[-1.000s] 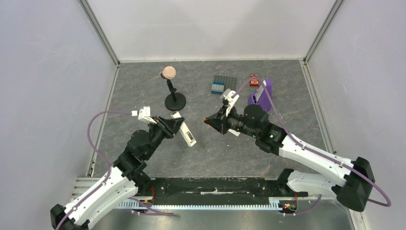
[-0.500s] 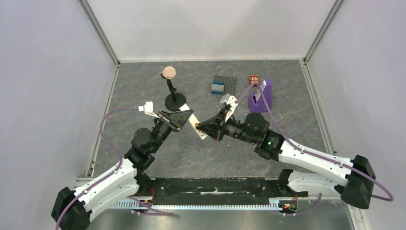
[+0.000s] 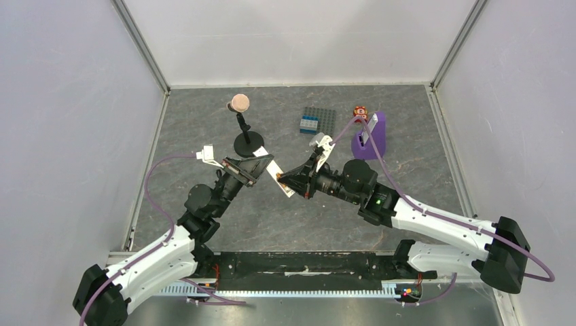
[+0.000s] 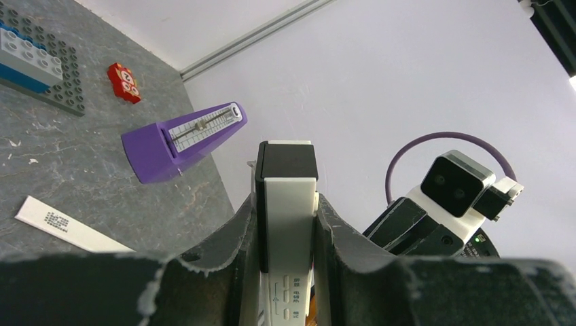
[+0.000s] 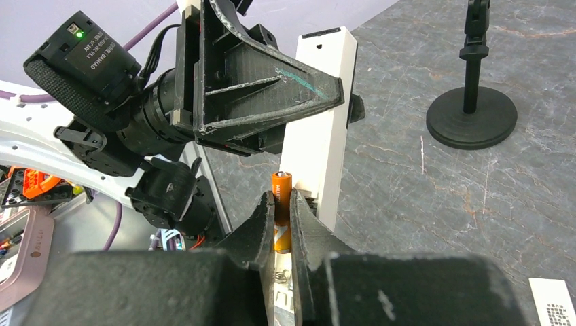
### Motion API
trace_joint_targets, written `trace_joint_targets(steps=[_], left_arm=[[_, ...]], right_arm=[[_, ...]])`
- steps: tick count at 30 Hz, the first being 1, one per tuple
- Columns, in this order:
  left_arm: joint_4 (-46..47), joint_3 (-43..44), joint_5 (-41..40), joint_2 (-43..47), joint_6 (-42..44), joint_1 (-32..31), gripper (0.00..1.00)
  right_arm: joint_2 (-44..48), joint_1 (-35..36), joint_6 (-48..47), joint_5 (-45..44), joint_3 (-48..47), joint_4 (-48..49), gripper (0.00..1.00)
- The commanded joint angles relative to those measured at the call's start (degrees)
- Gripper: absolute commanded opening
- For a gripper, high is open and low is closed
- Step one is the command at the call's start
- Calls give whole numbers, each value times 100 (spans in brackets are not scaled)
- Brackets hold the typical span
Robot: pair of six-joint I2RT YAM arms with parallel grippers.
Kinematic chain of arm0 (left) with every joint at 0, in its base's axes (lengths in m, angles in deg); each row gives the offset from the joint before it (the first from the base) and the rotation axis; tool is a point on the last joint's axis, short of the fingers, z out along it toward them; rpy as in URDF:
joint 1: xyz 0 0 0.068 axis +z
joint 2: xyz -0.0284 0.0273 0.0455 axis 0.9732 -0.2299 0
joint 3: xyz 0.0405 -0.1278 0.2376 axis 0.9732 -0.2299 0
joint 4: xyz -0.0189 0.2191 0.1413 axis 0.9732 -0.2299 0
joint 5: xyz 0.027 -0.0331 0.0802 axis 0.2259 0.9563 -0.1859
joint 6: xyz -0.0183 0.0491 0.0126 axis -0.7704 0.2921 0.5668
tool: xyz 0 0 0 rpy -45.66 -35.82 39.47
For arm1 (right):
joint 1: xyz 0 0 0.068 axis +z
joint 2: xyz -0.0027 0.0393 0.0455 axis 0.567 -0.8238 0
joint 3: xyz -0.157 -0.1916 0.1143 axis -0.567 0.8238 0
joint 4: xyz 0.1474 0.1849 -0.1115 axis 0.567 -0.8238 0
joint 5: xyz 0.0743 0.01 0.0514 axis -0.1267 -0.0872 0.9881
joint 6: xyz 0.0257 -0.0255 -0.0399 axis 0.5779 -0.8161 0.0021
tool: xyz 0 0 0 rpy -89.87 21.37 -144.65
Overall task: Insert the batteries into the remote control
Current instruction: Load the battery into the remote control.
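My left gripper [image 3: 261, 167] is shut on the white remote control [image 3: 280, 180], holding it above the table; it shows between my fingers in the left wrist view [image 4: 289, 224] and stands upright in the right wrist view [image 5: 322, 129]. My right gripper [image 3: 289, 182] is shut on the orange battery [image 5: 281, 210] and holds it against the remote's lower end, by the open battery recess. In the right wrist view the left gripper [image 5: 336, 102] clamps the remote just above the battery. The dark grey battery is out of view.
A black stand with a pink ball [image 3: 243, 129] is behind the grippers. A grey brick plate [image 3: 318, 121], a small red toy [image 3: 359, 112] and the purple wedge stand [image 3: 370, 138] sit at the back right. A white strip [image 4: 64, 224] lies on the table.
A second ago the grippers were apart. Both moved toward each other, and the battery now meets the remote's lower end. Little has moved in the last half second.
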Motion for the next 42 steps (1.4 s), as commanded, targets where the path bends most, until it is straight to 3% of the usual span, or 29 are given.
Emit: trace_joint_targets(steps=[1, 16, 25, 42], left_arm=[[503, -33, -116, 35, -438, -18, 2], [399, -84, -342, 150, -647, -12, 2], [266, -104, -475, 223, -808, -18, 2], [69, -104, -482, 275, -691, -14, 2]], right_arm=[[-18, 38, -132, -129, -103, 36, 8], [-146, 70, -469, -140, -428, -1103, 11], [-206, 73, -448, -132, -455, -1253, 14], [-272, 73, -236, -394, -740, -1538, 35]])
